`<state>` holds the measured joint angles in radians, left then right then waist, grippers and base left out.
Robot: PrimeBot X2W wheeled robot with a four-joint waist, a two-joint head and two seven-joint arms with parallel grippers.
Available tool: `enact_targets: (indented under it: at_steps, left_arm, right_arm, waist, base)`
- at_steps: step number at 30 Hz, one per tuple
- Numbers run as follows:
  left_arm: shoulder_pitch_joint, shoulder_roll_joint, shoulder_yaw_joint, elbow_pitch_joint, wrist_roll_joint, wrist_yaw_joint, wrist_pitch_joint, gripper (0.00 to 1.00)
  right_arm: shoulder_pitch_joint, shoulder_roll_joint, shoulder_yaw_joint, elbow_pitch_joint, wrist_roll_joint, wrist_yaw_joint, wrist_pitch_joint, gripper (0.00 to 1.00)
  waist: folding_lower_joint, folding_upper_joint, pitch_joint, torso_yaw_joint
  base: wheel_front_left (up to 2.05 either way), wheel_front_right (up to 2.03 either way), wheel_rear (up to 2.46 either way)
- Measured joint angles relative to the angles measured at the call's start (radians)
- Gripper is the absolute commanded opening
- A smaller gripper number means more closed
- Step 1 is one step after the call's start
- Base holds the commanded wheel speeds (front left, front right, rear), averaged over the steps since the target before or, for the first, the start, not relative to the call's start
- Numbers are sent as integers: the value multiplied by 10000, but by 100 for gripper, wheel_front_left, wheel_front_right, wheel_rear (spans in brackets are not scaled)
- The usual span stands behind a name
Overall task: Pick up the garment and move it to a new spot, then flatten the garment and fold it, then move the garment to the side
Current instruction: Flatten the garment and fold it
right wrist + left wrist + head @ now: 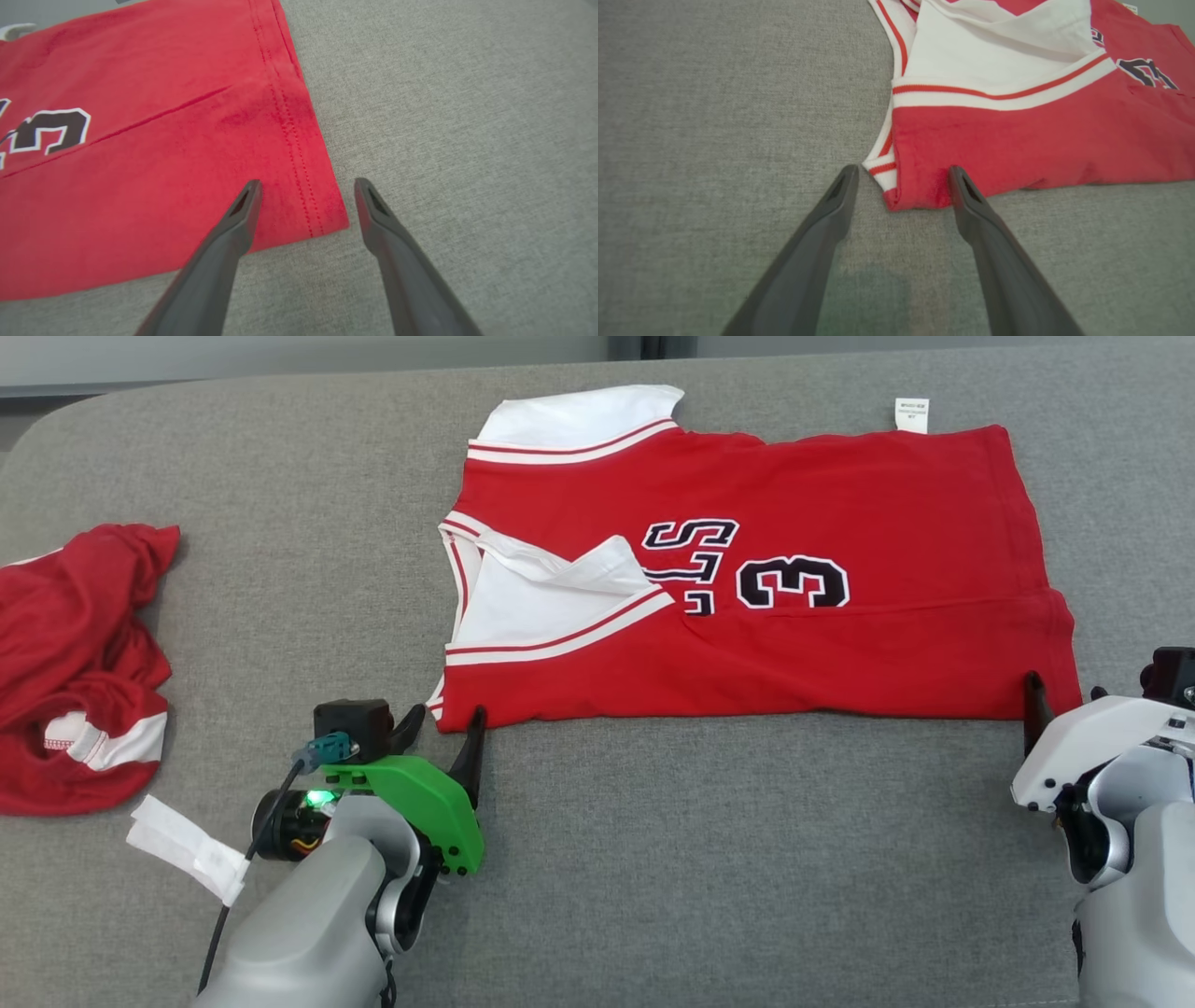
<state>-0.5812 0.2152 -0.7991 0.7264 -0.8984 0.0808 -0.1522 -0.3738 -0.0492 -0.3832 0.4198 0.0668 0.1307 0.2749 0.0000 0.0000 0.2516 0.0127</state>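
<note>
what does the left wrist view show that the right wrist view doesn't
Left wrist view, not the right: a white sleeve with red-striped trim, and the left hand open astride the corner at that end. Right wrist view, not the left: the double-stitched hem and the right hand open astride the hem corner. Both: the red jersey lying on the grey cushion.

Garment (840, 653) was red, trim (560, 639) white with red stripes, numerals (831, 582) black edged white; surface (653, 859) was plain grey.
</note>
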Motion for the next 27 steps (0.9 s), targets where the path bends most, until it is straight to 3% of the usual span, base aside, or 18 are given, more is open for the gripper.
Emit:
enact_targets:
  at_steps: [8,9,10,11,12,13,14,21,27]
  left_arm:
    - [-150,-119,4,-50,-268,40,556,100]
    - [-181,-138,0,-31,-288,-10,633,95]
    - [-212,-153,-21,-2,-297,-23,683,56]
    - [-245,-165,-33,33,-320,-65,765,30]
    - [-266,-184,-36,67,-359,-121,815,0]
    - [-282,-205,-46,102,-389,-180,890,0]
    - [-291,-219,-58,127,-410,-240,940,0]
    - [-178,-320,38,203,-600,-445,623,0]
    - [665,105,222,-341,-857,-405,362,0]
  right_arm:
    - [-666,-4,-483,1158,-186,2,102,100]
    - [-709,-13,-520,1262,-251,2,157,100]
    - [-742,-23,-533,1350,-247,2,211,100]
    - [-803,-27,-568,1450,-205,2,257,90]
    - [-829,-31,-579,1521,-190,2,272,70]
    - [-835,-36,-569,1570,-190,2,270,25]
    - [-839,-36,-568,1605,-180,2,267,0]
    - [-775,12,-514,1651,35,15,-13,0]
    - [-176,19,-449,1145,376,15,184,0]
  waist:
    - [0,0,224,103]
    - [-1,0,232,116]
    - [0,0,233,123]
    - [0,0,226,126]
    - [-1,0,212,121]
    - [0,0,193,112]
    - [0,0,173,103]
    - [0,0,-135,32]
    - [0,0,-590,27]
  base:
    - [0,0,0]
    - [0,0,0]
    - [0,0,0]
    - [0,0,0]
    - [0,0,0]
    - [0,0,0]
    - [0,0,0]
    - [0,0,0]
    - [0,0,0]
